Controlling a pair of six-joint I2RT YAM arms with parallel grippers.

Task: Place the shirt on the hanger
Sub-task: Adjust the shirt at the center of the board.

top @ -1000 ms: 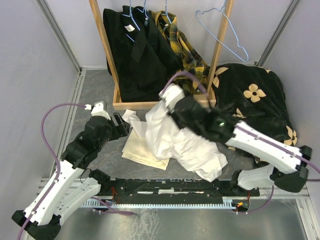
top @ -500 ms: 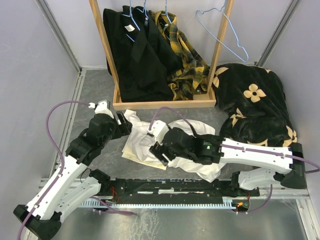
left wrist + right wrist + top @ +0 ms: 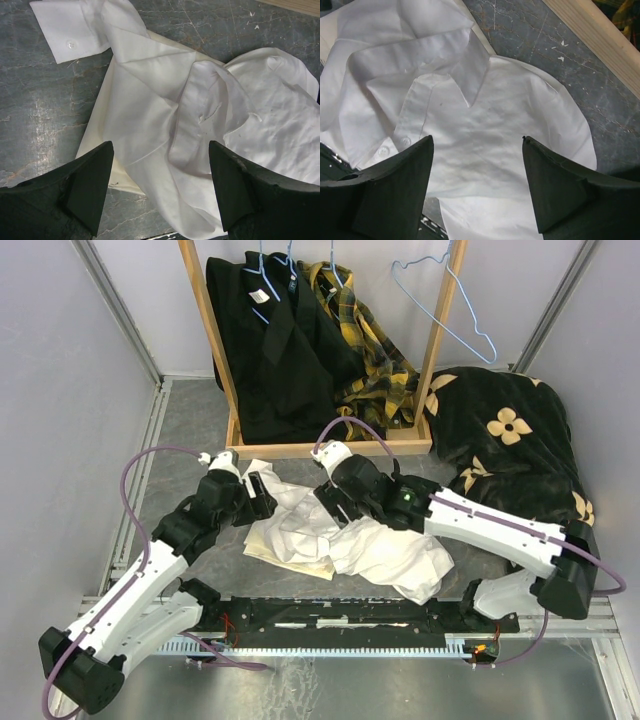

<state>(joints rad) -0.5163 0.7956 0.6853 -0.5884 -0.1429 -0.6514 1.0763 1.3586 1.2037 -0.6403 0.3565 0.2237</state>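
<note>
One thin white shirt (image 3: 388, 554) lies softly crumpled.

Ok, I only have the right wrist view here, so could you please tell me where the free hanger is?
Observer: The hanger hangs bare by the right post of the wooden rack, well behind the shirt.
Operator: Thank you. And what is the left tool doing?
Observer: The left tool is open, low over the left part of the shirt, and holds nothing.
Operator: Is anything lying under the shirt?
Observer: Yes, a cream folded cloth lies partly beneath it, on the side nearer the left arm.
</note>
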